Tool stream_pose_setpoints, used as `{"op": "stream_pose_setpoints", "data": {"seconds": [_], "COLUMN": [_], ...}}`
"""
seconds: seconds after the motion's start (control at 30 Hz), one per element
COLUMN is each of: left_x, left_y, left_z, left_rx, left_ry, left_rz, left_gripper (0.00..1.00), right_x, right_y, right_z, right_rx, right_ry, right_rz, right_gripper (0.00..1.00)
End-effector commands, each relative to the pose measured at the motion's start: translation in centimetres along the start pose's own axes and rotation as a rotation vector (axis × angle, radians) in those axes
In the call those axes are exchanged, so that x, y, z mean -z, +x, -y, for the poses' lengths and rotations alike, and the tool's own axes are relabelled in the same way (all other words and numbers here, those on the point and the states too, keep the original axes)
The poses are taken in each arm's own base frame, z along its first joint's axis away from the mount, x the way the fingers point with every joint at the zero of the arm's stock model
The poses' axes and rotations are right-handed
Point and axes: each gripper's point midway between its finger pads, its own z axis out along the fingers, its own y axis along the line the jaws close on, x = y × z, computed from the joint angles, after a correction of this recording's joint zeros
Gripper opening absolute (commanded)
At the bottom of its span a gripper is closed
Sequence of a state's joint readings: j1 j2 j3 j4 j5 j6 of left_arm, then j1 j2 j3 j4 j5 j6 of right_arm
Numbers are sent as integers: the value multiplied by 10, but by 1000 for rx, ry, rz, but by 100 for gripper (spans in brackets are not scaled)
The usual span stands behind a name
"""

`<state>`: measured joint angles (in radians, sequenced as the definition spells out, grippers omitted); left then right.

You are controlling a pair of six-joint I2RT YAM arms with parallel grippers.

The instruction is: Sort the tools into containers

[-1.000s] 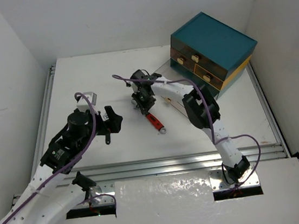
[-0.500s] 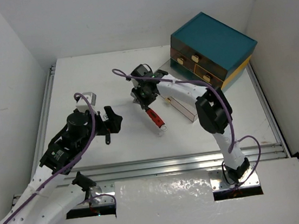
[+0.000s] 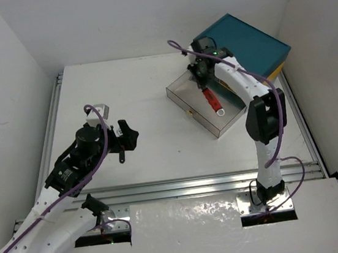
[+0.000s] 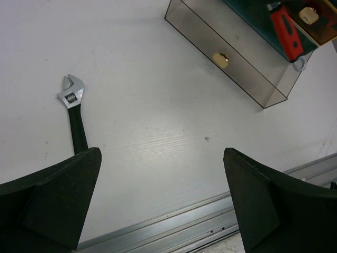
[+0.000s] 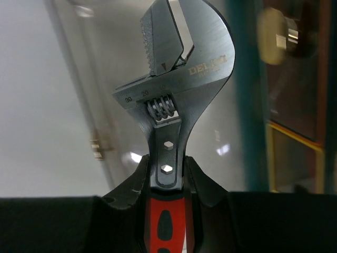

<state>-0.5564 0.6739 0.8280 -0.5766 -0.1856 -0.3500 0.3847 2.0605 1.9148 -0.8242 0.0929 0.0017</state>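
My right gripper [image 3: 204, 78] is shut on a red-handled adjustable wrench [image 3: 213, 101] and holds it over the open smoky drawer [image 3: 177, 90] pulled out of the teal-topped chest [image 3: 242, 46]. In the right wrist view the fingers clamp the wrench's neck [image 5: 167, 174], and its silver head [image 5: 181, 63] points away from me. My left gripper [image 3: 124, 141] is open and empty, well above the table. A dark-handled adjustable wrench [image 4: 72, 108] lies on the table just beyond its left finger. The other tools are out of view.
The drawer's cream knob [image 4: 220, 58] faces the table's middle. Three more drawers with cream knobs [image 3: 220, 66] stay shut in the chest. An aluminium rail [image 3: 188, 184] runs along the table's near edge. White walls close in on the left, back and right.
My right gripper has carried the red-handled wrench from the table's middle up and right to above the open drawer. The left arm has not moved.
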Motion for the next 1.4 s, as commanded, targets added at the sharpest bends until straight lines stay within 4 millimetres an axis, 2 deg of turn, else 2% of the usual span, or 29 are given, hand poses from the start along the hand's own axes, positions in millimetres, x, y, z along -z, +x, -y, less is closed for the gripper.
{"op": "stream_pose_setpoints", "data": {"seconds": [0.0, 0.07, 0.2, 0.27, 0.3, 0.33, 0.37, 0.4, 0.5, 0.53, 0.57, 0.6, 0.63, 0.67, 0.7, 0.73, 0.77, 0.8, 0.83, 0.87, 0.9, 1.03, 1.13, 1.2, 1.23, 1.27, 1.3, 1.33, 1.37], "left_x": [1, 1, -5, -16, -19, -23, -33, -36, -67, -79, -93, -102, -114, -129, -138, -144, -155, -161, -167, -174, -178, -182, -184, -185, -184, -187, -185, -187, -188], "left_y": [-8, -8, -5, 4, 3, 8, 18, 16, 34, 29, 43, 46, 44, 60, 52, 57, 72, 71, 75, 87, 91, 120, 133, 142, 148, 152, 161, 165, 168], "left_z": [6, 6, 2, -6, -10, -27, -33, -37, -41, -52, -64, -72, -77, -94, -99, -110, -120, -123, -127, -131, -132, -145, -156, -157, -156, -152, -151, -145, -142], "left_rx": [14, 14, 17, 23, 33, 30, 55, 81, 198, 269, 312, 340, 355, 365, 374, 373, 368, 368, 361, 357, 360, 352, 344, 345, 345, 357, 355, 368, 370], "left_ry": [25, 25, -3, -69, -107, -207, -271, -304, -278, -281, -322, -334, -336, -399, -422, -474, -519, -533, -538, -550, -545, -604, -656, -656, -649, -617, -605, -572, -550], "left_rz": [33, 33, 14, -36, -48, -69, -119, -130, -204, -195, -242, -258, -258, -314, -314, -333, -379, -382, -395, -429, -448, -522, -558, -584, -600, -610, -636, -649, -661], "left_gripper": [100, 100, 100, 100, 100, 100, 100, 100, 100, 100, 100, 100, 100, 100, 100, 100, 100, 100, 100, 100, 98, 90, 79, 63, 57, 39, 27, 2, 0], "right_x": [18, 9, -10, -4, -1, 9, 14, 20, 41, 55, 63, 69, 77, 88, 92, 87, 103, 105, 99, 109, 106, 113, 120, 126, 133, 133, 143, 152, 156], "right_y": [-28, -18, -3, -7, -9, -14, -17, -19, -23, -20, -19, -16, -15, 1, 3, 25, 21, 28, 49, 45, 60, 73, 75, 80, 76, 83, 75, 78, 83], "right_z": [20, 30, 31, 28, 27, 27, 27, 27, 18, 8, 1, -8, -24, -33, -41, -59, -66, -74, -88, -92, -104, -123, -134, -144, -155, -162, -169, -180, -186], "right_rx": [59, 44, 30, -3, -11, -26, -30, -35, -79, -88, -85, -80, -62, -67, -67, -66, -67, -66, -69, -72, -62, -39, -48, -53, -40, -49, -39, -30, -42], "right_ry": [26, 34, 38, 30, 27, 27, 25, 25, -4, -17, -28, -39, -62, -80, -94, -133, -166, -197, -236, -256, -285, -341, -401, -462, -536, -579, -628, -708, -754], "right_rz": [102, 79, 14, 25, 34, 56, 69, 79, 106, 117, 131, 142, 158, 160, 186, 152, 214, 217, 177, 228, 203, 225, 265, 289, 329, 322, 378, 384, 384], "right_gripper": [0, 0, 46, 54, 64, 76, 77, 78, 78, 78, 78, 78, 85, 99, 99, 99, 99, 99, 99, 99, 99, 99, 99, 99, 99, 99, 99, 99, 99]}}
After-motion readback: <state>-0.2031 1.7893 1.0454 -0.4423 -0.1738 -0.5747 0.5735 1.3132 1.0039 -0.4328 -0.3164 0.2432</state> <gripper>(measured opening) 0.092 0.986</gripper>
